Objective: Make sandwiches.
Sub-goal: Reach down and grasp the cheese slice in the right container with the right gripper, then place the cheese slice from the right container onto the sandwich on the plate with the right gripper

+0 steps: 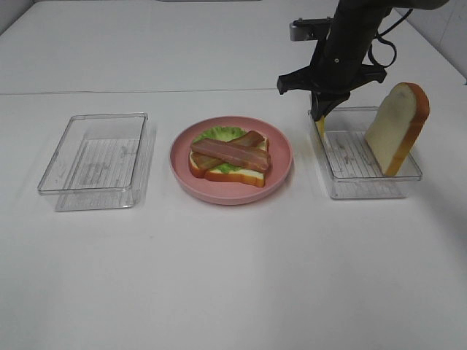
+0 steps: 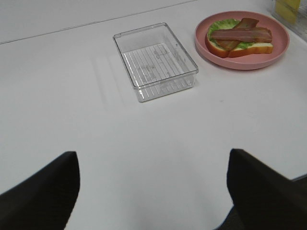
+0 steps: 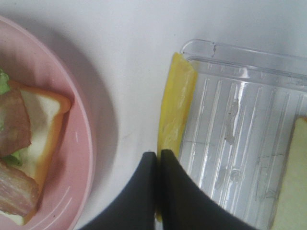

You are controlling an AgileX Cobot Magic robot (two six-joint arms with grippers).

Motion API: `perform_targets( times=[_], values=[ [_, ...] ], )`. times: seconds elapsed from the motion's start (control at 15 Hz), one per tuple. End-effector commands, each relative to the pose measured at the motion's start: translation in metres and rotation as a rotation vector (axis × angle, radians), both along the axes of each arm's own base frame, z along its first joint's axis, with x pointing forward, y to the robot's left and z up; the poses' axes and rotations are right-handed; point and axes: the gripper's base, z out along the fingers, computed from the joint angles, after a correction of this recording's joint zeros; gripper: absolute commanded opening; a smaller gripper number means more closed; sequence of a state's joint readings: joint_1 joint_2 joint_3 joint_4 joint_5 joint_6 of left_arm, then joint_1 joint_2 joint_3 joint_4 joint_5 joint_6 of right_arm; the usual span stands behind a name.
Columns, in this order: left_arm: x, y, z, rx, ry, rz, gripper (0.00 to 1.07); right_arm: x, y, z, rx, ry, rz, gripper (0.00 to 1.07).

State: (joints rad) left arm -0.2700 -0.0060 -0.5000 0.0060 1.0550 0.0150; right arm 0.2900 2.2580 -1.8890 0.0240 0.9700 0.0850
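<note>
An open sandwich [image 1: 230,154] lies on the round pink plate [image 1: 281,142]: a bread slice, green lettuce and two crossed bacon strips. My right gripper [image 1: 321,115] is shut on a yellow cheese square [image 1: 321,126] and holds it edge-down over the left rim of the right tray [image 1: 365,188]. The right wrist view shows the shut gripper [image 3: 157,155] pinching the cheese [image 3: 177,100] between plate [image 3: 81,158] and tray [image 3: 240,120]. A second bread slice [image 1: 398,127] leans upright in that tray. My left gripper [image 2: 153,191] is open and empty, high over the bare table.
An empty clear tray [image 1: 95,153] stands left of the plate; it also shows in the left wrist view [image 2: 156,60]. The white table's back edge runs behind the trays. The right arm's black body rises above the right tray.
</note>
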Motion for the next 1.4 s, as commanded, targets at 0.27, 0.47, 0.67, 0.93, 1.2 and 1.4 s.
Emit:
perform_targets(
  times=[0.27, 0.47, 0.67, 0.93, 1.2, 1.4],
  values=[
    [-0.003, 0.000, 0.000, -0.013, -0.029, -0.001, 0.80, -0.015, -0.001, 0.064, 0.082, -0.089, 0.012, 0.00],
    [-0.003, 0.000, 0.000, -0.013, -0.029, -0.001, 0.80, -0.029, 0.013, 0.087, 0.243, -0.062, 0.077, 0.00],
    [-0.003, 0.000, 0.000, -0.013, -0.029, -0.001, 0.80, -0.041, 0.031, 0.089, 0.441, 0.031, 0.177, 0.00],
    [-0.003, 0.000, 0.000, -0.013, -0.029, -0.001, 0.80, -0.045, 0.045, 0.075, 0.626, 0.100, 0.209, 0.00],
    [-0.003, 0.000, 0.000, -0.013, -0.029, -0.001, 0.80, -0.037, 0.063, 0.038, 0.765, 0.185, 0.170, 0.00],
    [-0.003, 0.000, 0.000, -0.013, -0.029, -0.001, 0.80, -0.029, 0.082, 0.016, 0.881, 0.194, 0.101, 0.00]
  ],
)
